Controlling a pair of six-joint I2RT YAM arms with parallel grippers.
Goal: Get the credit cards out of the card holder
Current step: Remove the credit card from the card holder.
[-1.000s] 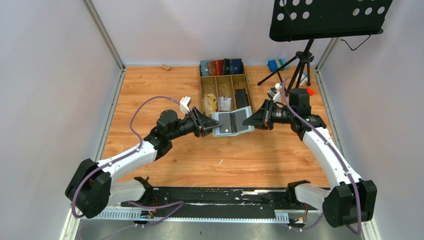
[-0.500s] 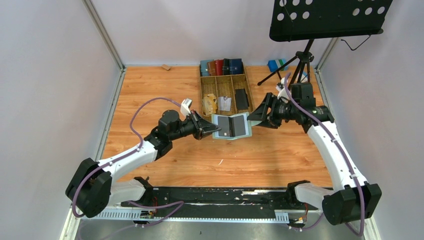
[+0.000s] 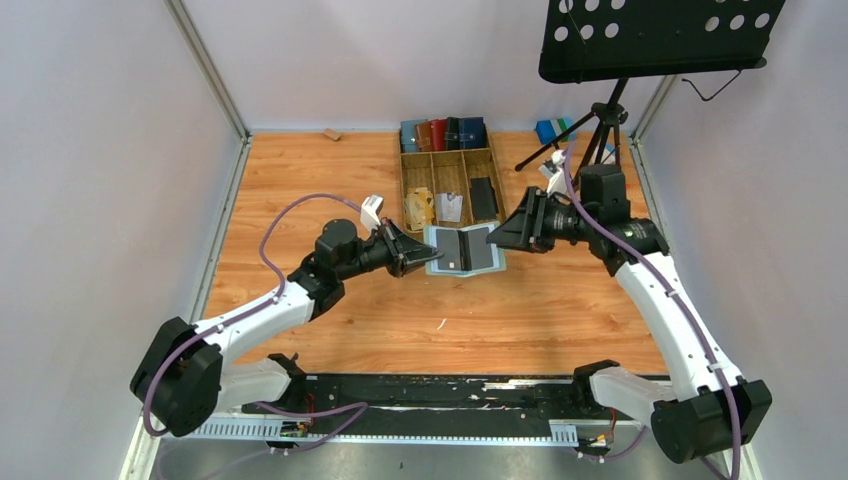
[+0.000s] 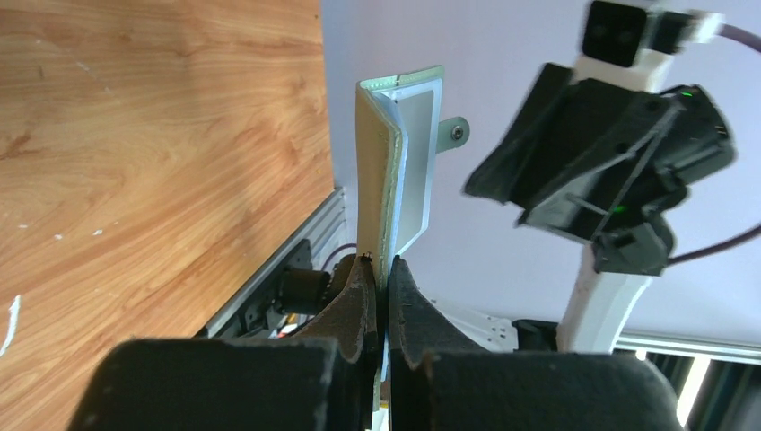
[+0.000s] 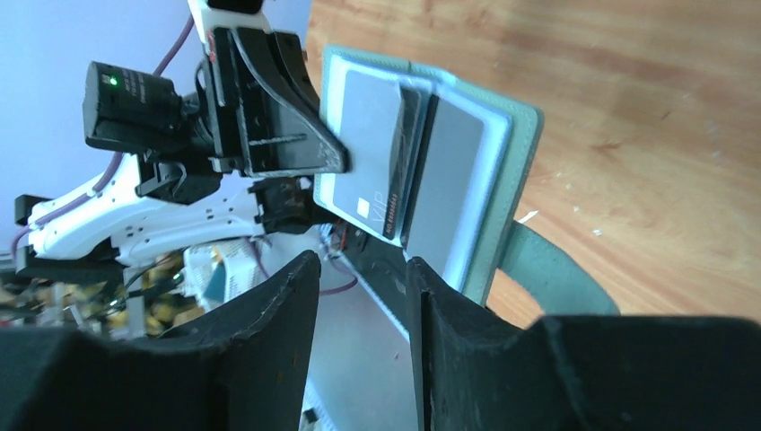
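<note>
Left gripper (image 4: 380, 269) clamped on one edge of the card holder (image 5: 522, 166), holding it up open. Right gripper (image 5: 359, 269) spread, holder just ahead of its tips. Credit cards (image 5: 372, 135) tucked inside look thin, stiff and slick, so probably pinch an exposed corner.

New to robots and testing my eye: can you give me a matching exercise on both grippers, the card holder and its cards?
1 left gripper
2 right gripper
3 card holder
4 cards

A open, holding nothing
B spread open
C shut on the card holder's edge
D tucked inside the card holder

Pairs: 1-C, 2-A, 3-B, 4-D
</note>
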